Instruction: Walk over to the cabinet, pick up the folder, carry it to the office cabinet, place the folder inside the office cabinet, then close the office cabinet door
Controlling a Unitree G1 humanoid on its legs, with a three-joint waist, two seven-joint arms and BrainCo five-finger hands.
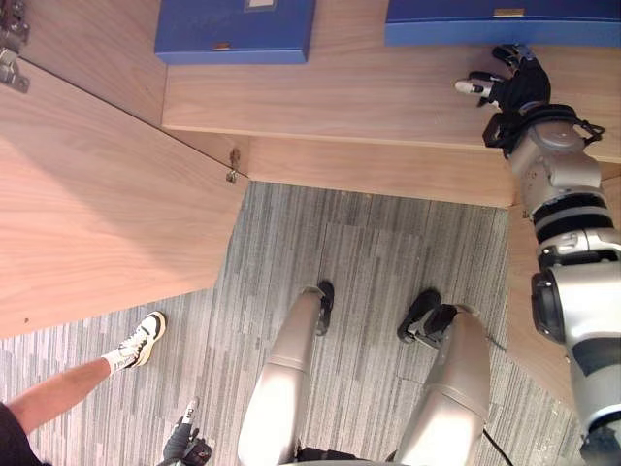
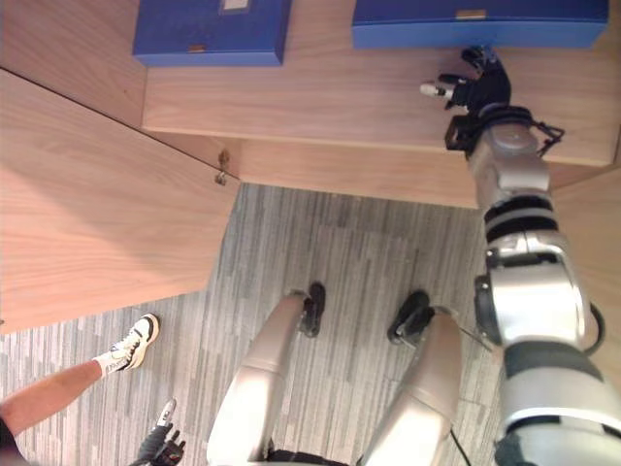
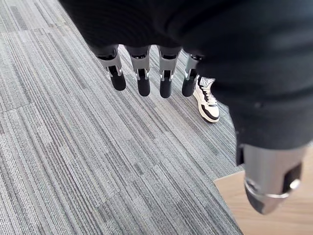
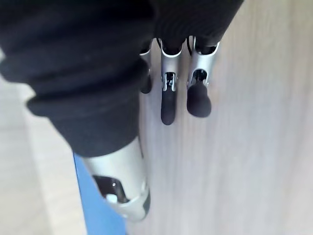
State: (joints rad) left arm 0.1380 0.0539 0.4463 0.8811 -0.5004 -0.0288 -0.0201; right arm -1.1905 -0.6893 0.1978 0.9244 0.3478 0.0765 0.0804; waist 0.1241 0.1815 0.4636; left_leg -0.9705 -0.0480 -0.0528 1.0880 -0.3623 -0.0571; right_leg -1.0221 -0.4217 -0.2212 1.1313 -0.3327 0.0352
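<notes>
- Firstly, you had the right hand (image 1: 506,83) stretched out over the wooden shelf (image 1: 340,97) of the cabinet. Its fingers (image 4: 168,100) were nearly straight, loosely spread, and held nothing.
- You found the nearer folder (image 1: 500,26), a blue one, lying flat at the back of the shelf. It sat directly beyond those fingertips, on the side away from the robot. The tips were just beside its near edge, and you could not tell whether they touched it.
- You would have read that folder's long axis as running left to right along the shelf, so its long near edge faced the fingers square-on.
- You had a second blue folder (image 1: 233,29) farther left on the same shelf, well apart from the right hand.
- You had the left hand (image 1: 184,445) hanging low over the grey carpet (image 1: 369,272), fingers (image 3: 142,78) relaxed and empty, well apart from both folders. The right hand was therefore by far the nearer one.
- You saw the cabinet door (image 1: 97,214) standing open on the left, with a person's shoe (image 1: 144,338) on the carpet near it.
- By judgement, any grasp called for a short forward reach by the right hand, with the fingers closing across the folder's near long edge.
</notes>
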